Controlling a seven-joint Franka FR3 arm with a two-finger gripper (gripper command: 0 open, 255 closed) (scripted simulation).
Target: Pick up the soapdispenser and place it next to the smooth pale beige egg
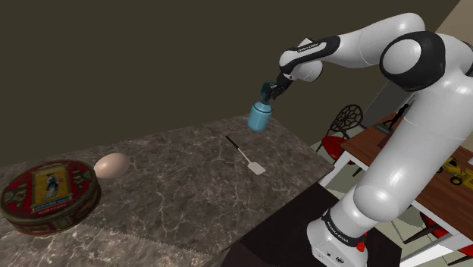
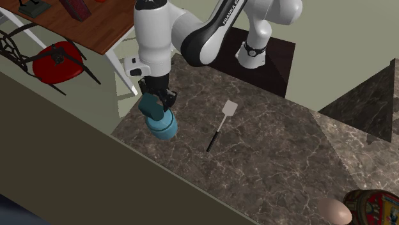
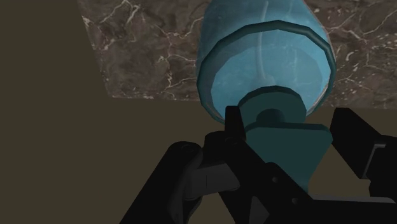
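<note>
The soap dispenser is a blue bottle with a darker teal pump top. It stands at the far corner of the dark marble counter. My black gripper is shut on its pump top, and the bottle rests below the fingers, still on the stone. In the wrist view the fingers clasp the teal pump with the bottle body beyond. The pale beige egg lies on the counter toward the shoulder view's left, far from the gripper. The egg also appears in the second exterior view.
A round red tin stands beside the egg. A spatula with a black handle and white blade lies on the counter between dispenser and egg. A dark wall backs the counter. Beyond the counter edge stand a wooden table and a red chair.
</note>
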